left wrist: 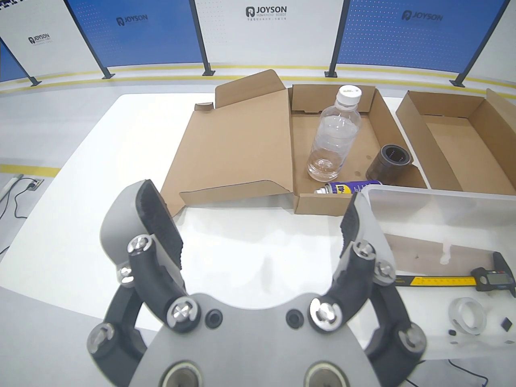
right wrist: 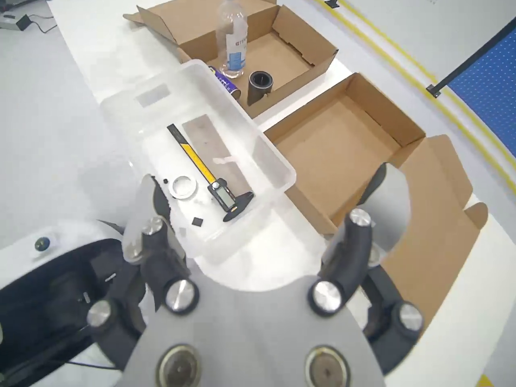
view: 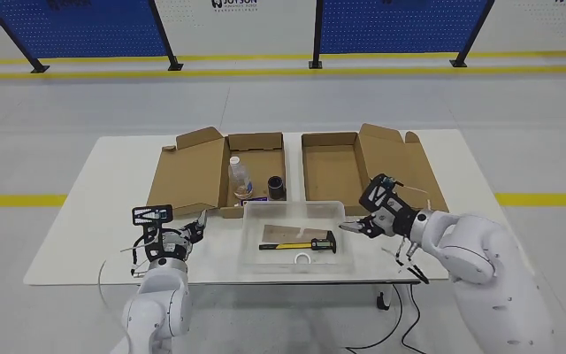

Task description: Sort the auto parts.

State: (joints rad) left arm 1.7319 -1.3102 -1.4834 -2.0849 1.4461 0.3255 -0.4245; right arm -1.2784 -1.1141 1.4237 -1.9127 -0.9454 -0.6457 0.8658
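A clear plastic bin (view: 292, 206) stands at the table's front middle. In it lie a yellow-and-black digital caliper (view: 301, 244), a metal ring (view: 302, 259), a brown sheet (view: 287, 232) and small black bits. The left cardboard box (view: 261, 142) holds a water bottle (view: 239, 177), a black cylinder (view: 277, 187) and a blue spray can (left wrist: 346, 188). The right cardboard box (view: 332, 173) has nothing in it. My left gripper (view: 198, 227) hovers open over bare table left of the bin. My right gripper (view: 354, 227) is open at the bin's right end, empty.
Both boxes have their lids folded open outward, the left one's flap (view: 186, 173) lying flat toward the left arm. Bare white table (view: 115, 195) stretches to the left and along the front edge. Cables hang off the table's front right.
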